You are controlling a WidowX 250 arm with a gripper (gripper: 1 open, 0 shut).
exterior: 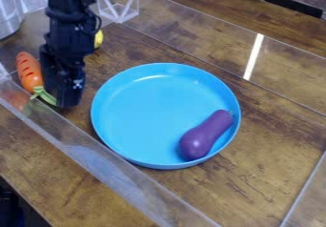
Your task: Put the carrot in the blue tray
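Down at the left of the wooden table (274,126), the black gripper (60,90) points steeply at the surface, its dark fingers (71,86) low over the wood and its jaws close together with nothing between them — nothing is held. Right beside it, on its left, lies the carrot (27,70): a small orange toy with dark ridges across its body, its green leafy top (45,97) pointing toward the near side and tucked against the base of the gripper, so close that the frame does not settle whether the two touch. The carrot's body runs up and away from the gripper toward the left edge of the view, part of it hidden by the black fingers. A spot of yellow (95,39) shows just behind the arm, too covered to tell what it is. To the right of the gripper, near but apart from it, sits the blue tray (140,102) — a wide round dish with a shallow raised rim, bright against the dark wood. Inside it, toward its right rim, a purple eggplant (207,134) lies slanted. The carrot rests on the table outside the tray, with the gripper standing between them.
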